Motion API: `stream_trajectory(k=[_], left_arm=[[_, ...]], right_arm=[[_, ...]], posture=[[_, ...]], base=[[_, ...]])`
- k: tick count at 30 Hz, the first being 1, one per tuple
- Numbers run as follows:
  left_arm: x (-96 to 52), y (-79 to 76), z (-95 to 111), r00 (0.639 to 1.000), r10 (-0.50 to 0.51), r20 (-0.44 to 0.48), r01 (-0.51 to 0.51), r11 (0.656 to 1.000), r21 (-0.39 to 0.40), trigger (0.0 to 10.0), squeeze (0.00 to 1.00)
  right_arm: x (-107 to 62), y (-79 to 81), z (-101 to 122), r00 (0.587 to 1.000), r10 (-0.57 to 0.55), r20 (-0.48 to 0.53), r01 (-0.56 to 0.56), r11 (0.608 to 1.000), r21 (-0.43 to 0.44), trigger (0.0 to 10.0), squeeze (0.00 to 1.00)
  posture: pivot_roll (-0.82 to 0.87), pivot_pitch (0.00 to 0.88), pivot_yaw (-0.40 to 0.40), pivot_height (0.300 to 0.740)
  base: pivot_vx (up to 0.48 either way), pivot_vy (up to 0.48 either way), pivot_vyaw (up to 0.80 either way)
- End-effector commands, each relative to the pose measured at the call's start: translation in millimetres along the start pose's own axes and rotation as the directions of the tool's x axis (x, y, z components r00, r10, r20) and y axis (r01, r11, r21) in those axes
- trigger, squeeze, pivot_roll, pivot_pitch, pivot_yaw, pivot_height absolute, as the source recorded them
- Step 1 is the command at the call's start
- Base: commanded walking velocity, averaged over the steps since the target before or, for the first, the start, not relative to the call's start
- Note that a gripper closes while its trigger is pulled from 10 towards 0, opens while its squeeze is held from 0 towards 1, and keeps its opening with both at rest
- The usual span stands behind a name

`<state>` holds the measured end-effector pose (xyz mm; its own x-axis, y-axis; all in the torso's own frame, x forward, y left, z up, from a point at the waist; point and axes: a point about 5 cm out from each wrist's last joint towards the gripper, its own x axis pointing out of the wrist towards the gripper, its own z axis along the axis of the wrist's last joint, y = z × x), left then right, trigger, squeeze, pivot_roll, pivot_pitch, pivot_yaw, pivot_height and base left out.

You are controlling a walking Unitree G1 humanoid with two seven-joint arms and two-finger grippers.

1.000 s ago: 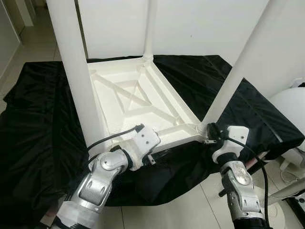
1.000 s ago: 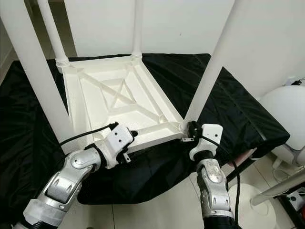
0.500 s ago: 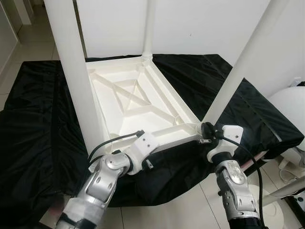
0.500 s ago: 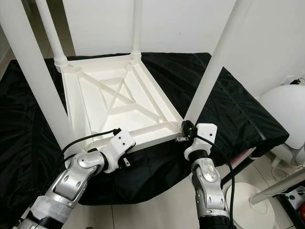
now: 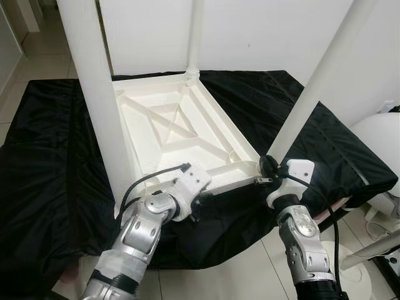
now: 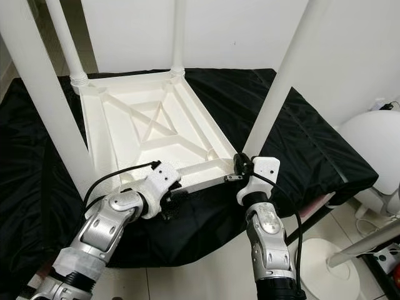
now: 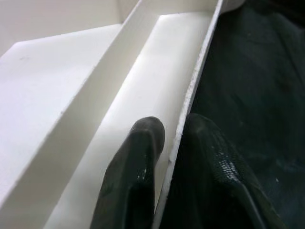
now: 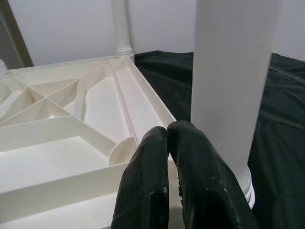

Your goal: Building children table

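table legs: tops cut off by the upper picture edge | left gripper: fingertips masked by its wrist in head views | white round object: cropped at right edge, kind not determinable

1. One white children's table, upside down.
2. Four white legs standing up from it: two near ones and two far ones.
3. One black cloth under it.
4. Two silver arms, each ending in two black fingers: the left pair astride the table's near rim, the right pair closed on nothing by the near right leg.
5. One white rounded object beyond the right fingers.
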<state>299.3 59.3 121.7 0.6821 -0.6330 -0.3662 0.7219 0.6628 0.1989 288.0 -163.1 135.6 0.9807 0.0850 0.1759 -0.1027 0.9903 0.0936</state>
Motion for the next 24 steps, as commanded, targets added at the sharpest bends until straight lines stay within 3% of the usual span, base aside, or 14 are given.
stream_trajectory(k=[1,10,12,15,20,23,24], left_arm=[[-2.6,17.8,1.1,0.969,0.248,-0.010,-0.248,0.969,0.012,0.0,0.00],[-2.5,29.6,1.4,0.940,0.339,-0.024,-0.339,0.941,-0.005,0.0,0.00],[-5.5,40.4,-0.6,0.909,0.415,-0.039,-0.415,0.909,-0.021,0.0,0.00],[-6.6,43.8,-1.3,0.898,0.437,-0.045,-0.439,0.898,-0.029,0.0,0.00],[-14.0,59.5,-9.8,0.831,0.547,-0.101,-0.554,0.831,-0.050,0.0,0.00],[-15.3,62.4,-11.0,0.815,0.569,-0.110,-0.576,0.816,-0.053,0.0,0.00],[-15.6,66.0,-8.1,0.799,0.592,-0.102,-0.599,0.798,-0.060,1.8,0.00]], right_arm=[[-0.6,-2.7,-2.5,1.000,-0.015,-0.012,0.014,1.000,-0.002,10.0,0.00],[-0.1,-1.9,-2.2,1.000,-0.020,-0.009,0.020,1.000,0.000,10.0,0.00],[0.2,-1.8,-1.9,1.000,-0.022,-0.009,0.022,1.000,0.001,10.0,0.00],[0.3,-1.8,-1.8,1.000,-0.023,-0.009,0.023,1.000,0.002,10.0,0.00],[0.5,-1.8,-2.1,1.000,-0.028,-0.010,0.028,1.000,0.004,10.0,0.00],[0.5,-1.5,-2.1,1.000,-0.028,-0.010,0.028,1.000,0.004,10.0,0.00],[1.1,-0.3,-2.5,1.000,-0.026,-0.011,0.026,1.000,0.006,10.0,0.00]], posture=[[0.00,0.018,-0.058,0.740],[-0.01,0.019,-0.056,0.740],[-0.01,0.018,-0.055,0.740],[-0.01,0.018,-0.055,0.740],[-0.01,0.018,-0.054,0.740],[-0.01,0.018,-0.054,0.740],[-0.01,0.019,-0.056,0.740]], base=[[0.000,0.000,0.00],[0.000,0.000,0.00],[0.000,0.000,0.00],[0.000,0.000,0.00],[0.000,0.000,0.00],[0.000,0.000,0.00],[0.000,0.000,0.00]])
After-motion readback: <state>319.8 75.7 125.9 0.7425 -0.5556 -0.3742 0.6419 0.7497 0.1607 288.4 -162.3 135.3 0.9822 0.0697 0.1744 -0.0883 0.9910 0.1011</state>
